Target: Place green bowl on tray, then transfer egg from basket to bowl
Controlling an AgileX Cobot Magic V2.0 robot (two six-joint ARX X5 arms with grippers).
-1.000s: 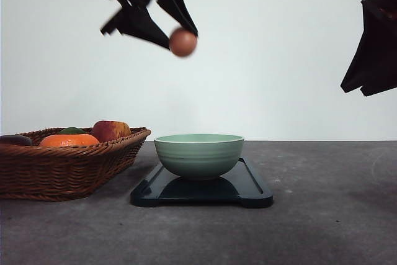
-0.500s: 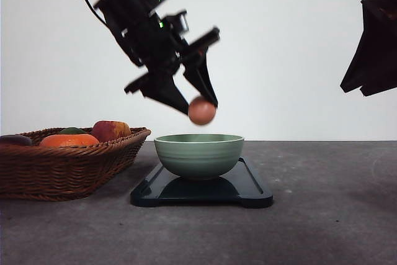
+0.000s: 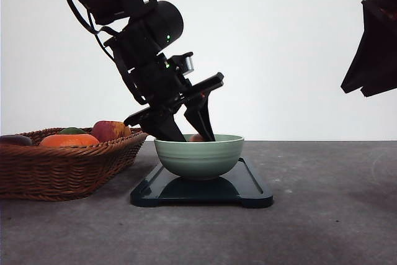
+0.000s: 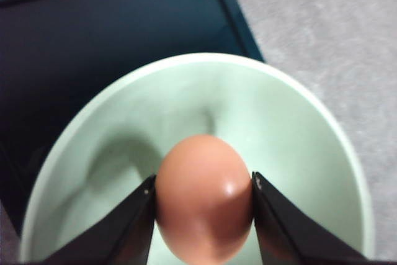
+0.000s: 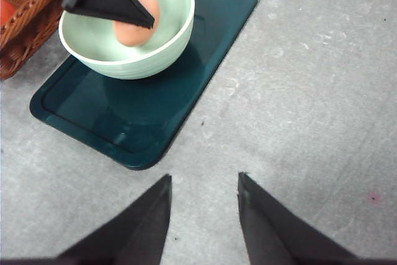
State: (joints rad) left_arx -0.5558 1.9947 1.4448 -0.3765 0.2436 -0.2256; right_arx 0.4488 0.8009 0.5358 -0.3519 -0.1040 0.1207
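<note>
From the front we see the green bowl (image 3: 198, 155) standing on the tray (image 3: 248, 190), which rests on the desk (image 3: 322, 215) just beside the basket (image 3: 62, 169). That half of the task reads as done. Our left gripper (image 3: 197, 136) reaches down at a slant with its fingers dipped past the bowl's rim, and a sliver of the egg (image 3: 197, 137) peeks over the rim between them. We judge the slant lets the arm come across from the basket side and still lower the egg gently. The right gripper (image 3: 372, 41) hangs high at the far right, well apart from the bowl, probably parked out of the way; from here we cannot tell how its fingers stand.

In the left wrist view the fingers (image 4: 127, 221) pinch the egg (image 4: 203, 197) from both sides, directly above the middle of the green bowl (image 4: 298, 147). Whether it touches the bottom yet we cannot tell.

In the right wrist view the right gripper (image 5: 201, 215) shows its fingers spread on nothing above bare desk (image 5: 310, 91). Beyond, the egg (image 5: 138, 18) sits within the green bowl (image 5: 142, 54), which stands around the middle of the tray (image 5: 186, 91). What is left, we think, is a soft release.
</note>
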